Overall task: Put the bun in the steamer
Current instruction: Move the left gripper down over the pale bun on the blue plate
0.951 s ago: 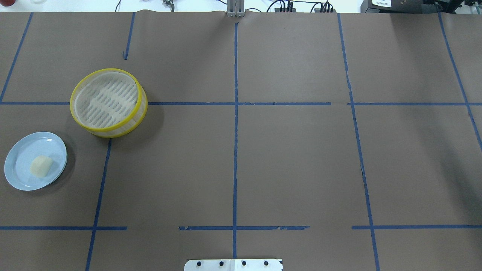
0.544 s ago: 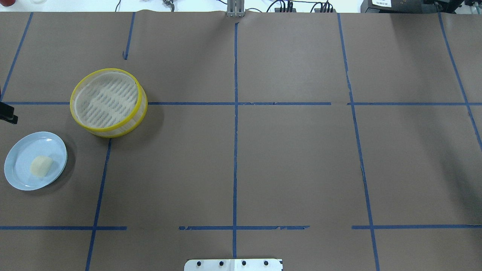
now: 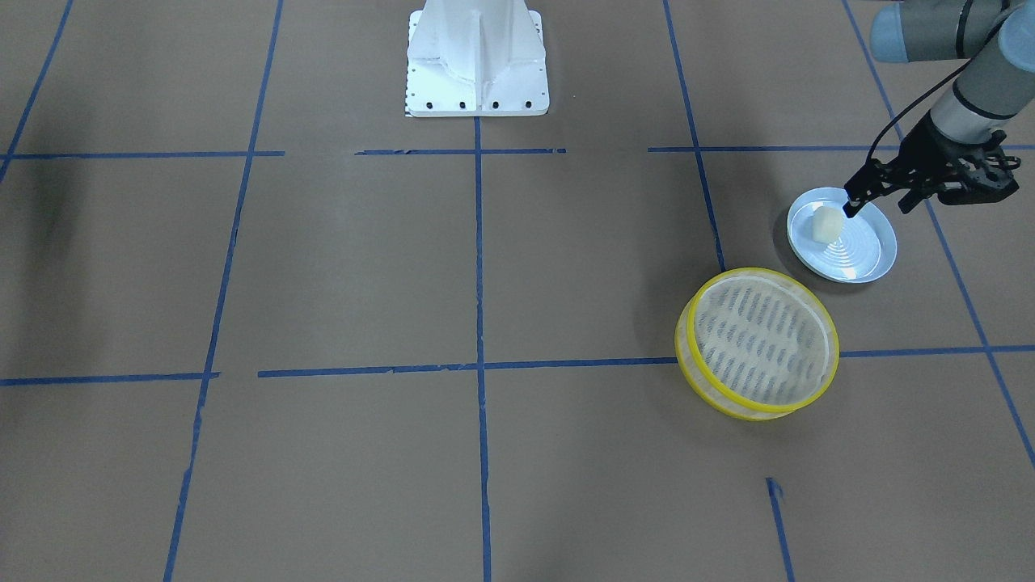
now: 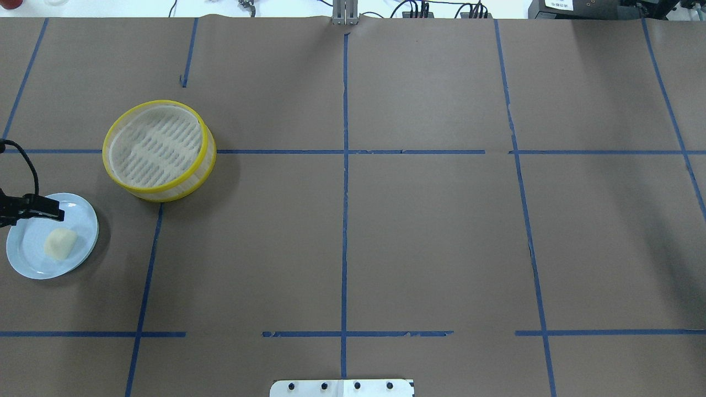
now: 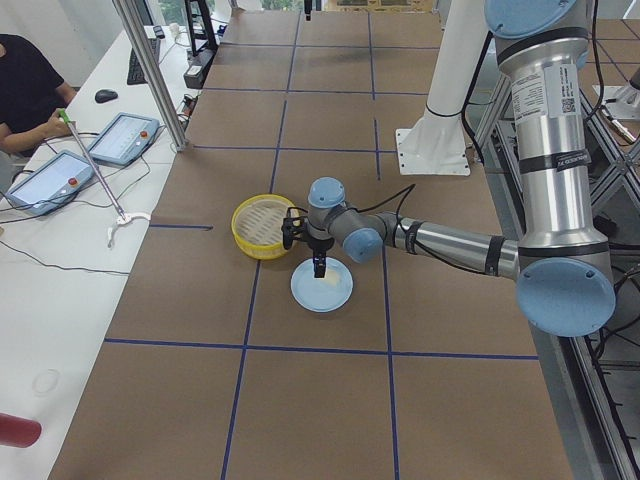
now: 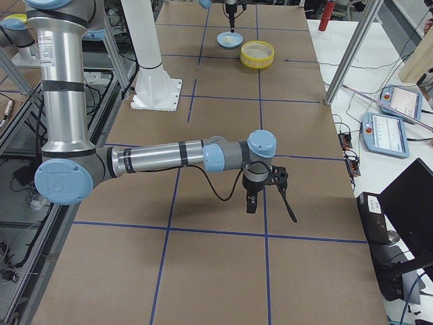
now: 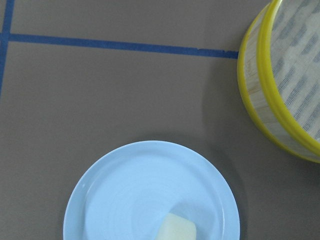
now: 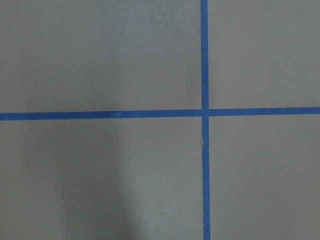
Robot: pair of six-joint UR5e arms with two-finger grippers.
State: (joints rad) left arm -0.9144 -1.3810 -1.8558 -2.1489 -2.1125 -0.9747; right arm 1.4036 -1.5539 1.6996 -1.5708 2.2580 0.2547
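Observation:
The bun, a small cream-white lump, lies on a pale blue plate at the table's left. It also shows in the front view and at the bottom of the left wrist view. The steamer, a round basket with yellow rims, stands beyond the plate and holds nothing; the front view shows it too. My left gripper is open and empty above the plate's edge, with one fingertip close to the bun. My right gripper shows only in the right side view, empty, and I cannot tell whether it is open.
The table is covered in brown paper with blue tape lines. The robot's white base stands at the table's near edge. An operator and tablets are on a side bench beyond the table.
My left gripper has come in from the left edge and moved toward me, from level with the steamer to over the plate's far edge. Bun, plate and steamer have not moved.

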